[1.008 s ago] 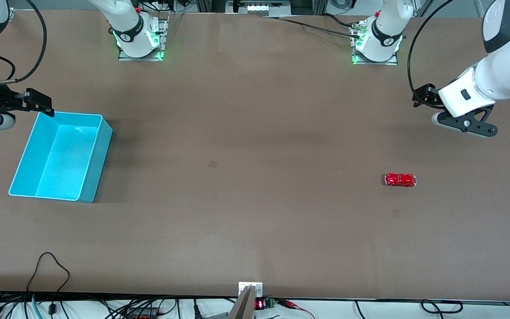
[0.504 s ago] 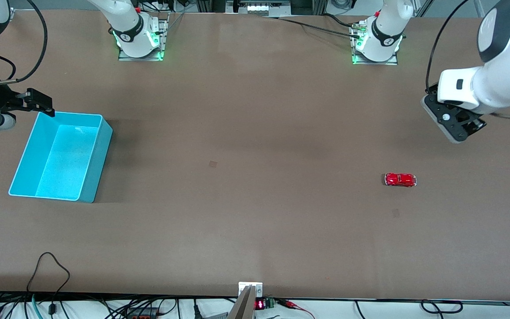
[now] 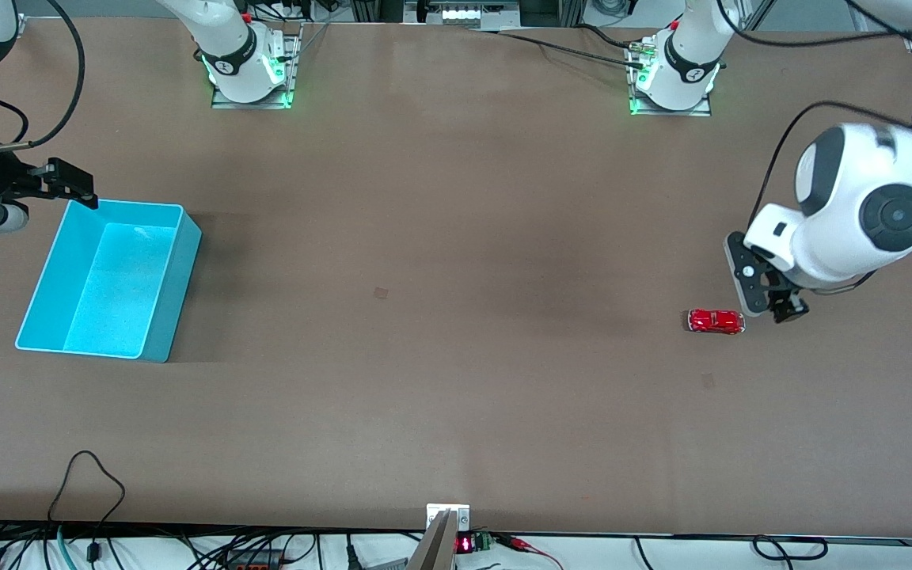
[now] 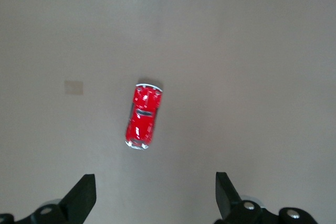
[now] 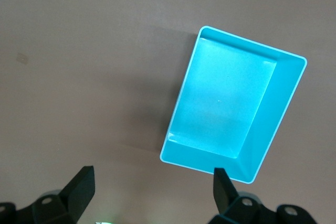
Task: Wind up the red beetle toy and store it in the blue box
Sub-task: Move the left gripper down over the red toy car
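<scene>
At the right arm's end of the brown table [image 3: 456, 412], near that edge and midway between the base edge and the camera edge, sits the light cyan-blue rectangular plastic bin, the blue box [image 3: 43, 269], empty and open-topped. The right gripper [image 5: 152, 190] waits over bare table beside the box's corner, fingers spread wide and holding nothing. Toward the left arm's end lies the tiny glossy red toy car with its rounded beetle body, the red beetle toy [image 3: 716, 321], alone on the table and on its wheels. The left gripper [image 3: 767, 305] hangs over the table just beside the toy, on the side toward the left arm's edge, its black fingers [image 4: 84, 198] wide apart and empty; in the left wrist view the toy [image 4: 143, 115] lies ahead of the fingertips, not yet between them. The step in hand looks like the approach for a grasp. To do it well, bring the fingers level over the toy's middle, straddle its narrow sides, and close gently, since the glossy curved shell may slip.
</scene>
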`<move>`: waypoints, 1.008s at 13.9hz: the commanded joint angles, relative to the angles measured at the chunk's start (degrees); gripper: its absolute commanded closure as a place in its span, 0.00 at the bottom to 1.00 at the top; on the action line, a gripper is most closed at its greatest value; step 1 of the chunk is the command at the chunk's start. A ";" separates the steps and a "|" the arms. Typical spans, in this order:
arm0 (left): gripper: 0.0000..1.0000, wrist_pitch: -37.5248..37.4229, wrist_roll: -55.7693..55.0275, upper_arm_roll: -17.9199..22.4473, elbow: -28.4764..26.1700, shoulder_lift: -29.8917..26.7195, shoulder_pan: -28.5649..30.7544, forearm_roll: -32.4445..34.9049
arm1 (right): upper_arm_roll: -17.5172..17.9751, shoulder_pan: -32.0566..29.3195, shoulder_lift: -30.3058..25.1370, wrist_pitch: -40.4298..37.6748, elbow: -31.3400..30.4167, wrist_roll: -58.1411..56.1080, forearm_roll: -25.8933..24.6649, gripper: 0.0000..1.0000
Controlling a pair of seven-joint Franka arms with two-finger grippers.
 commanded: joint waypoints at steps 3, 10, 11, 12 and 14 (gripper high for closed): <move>0.00 17.27 3.34 -0.39 -10.50 0.72 2.32 5.44 | 0.01 -0.13 0.05 -1.50 0.50 -0.18 0.20 0.00; 0.04 29.32 6.06 -0.48 -12.00 8.46 4.53 5.44 | 0.01 -0.13 0.05 -1.86 0.51 -0.44 0.20 0.00; 0.07 30.46 7.29 -0.48 -11.92 9.16 4.44 5.44 | 0.01 -0.13 0.05 -1.86 0.51 -0.53 0.20 0.00; 0.09 31.08 9.04 -0.48 -11.83 9.95 4.35 5.44 | 0.01 -0.13 0.05 -1.86 0.51 -0.53 0.20 0.00; 0.21 32.23 11.16 -0.48 -12.00 11.28 4.53 5.44 | 0.01 -0.04 0.05 -1.86 0.51 -0.53 0.20 0.00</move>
